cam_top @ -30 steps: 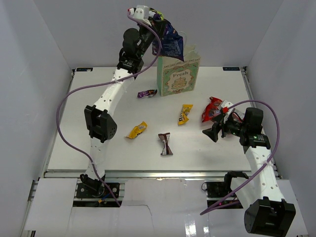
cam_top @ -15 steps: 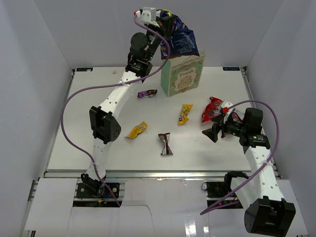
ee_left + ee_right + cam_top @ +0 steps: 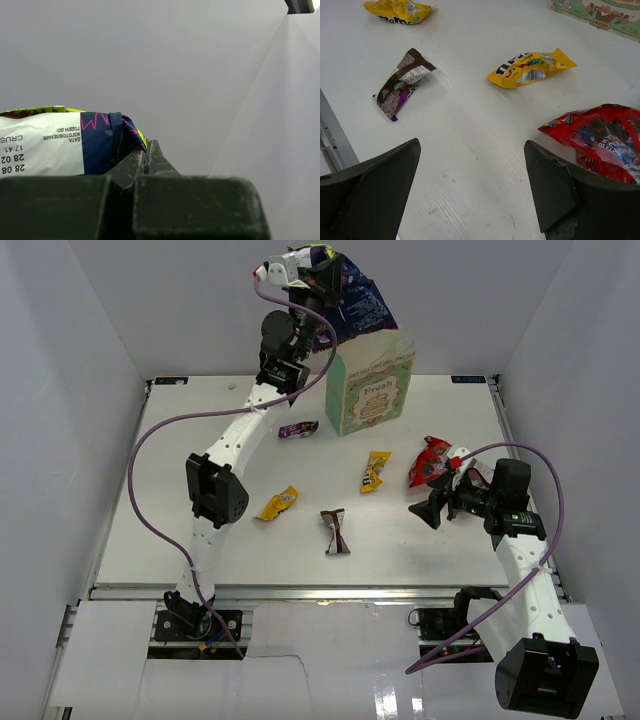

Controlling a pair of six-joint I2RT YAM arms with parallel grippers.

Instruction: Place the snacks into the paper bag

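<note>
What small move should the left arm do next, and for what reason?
Probably lower the left gripper a little so the dark blue chip bag slides into the paper bag. The gripper is shut on the packet's top, and its lower end hangs just at the bag's open mouth.

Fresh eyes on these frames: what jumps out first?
The left pincer is raised high at the back of the table, clamped on a dark blue chip bag that hangs by the open top of the mint-green paper bag. The right pincer sits open and low over the table, beside the red chip bag.
</note>
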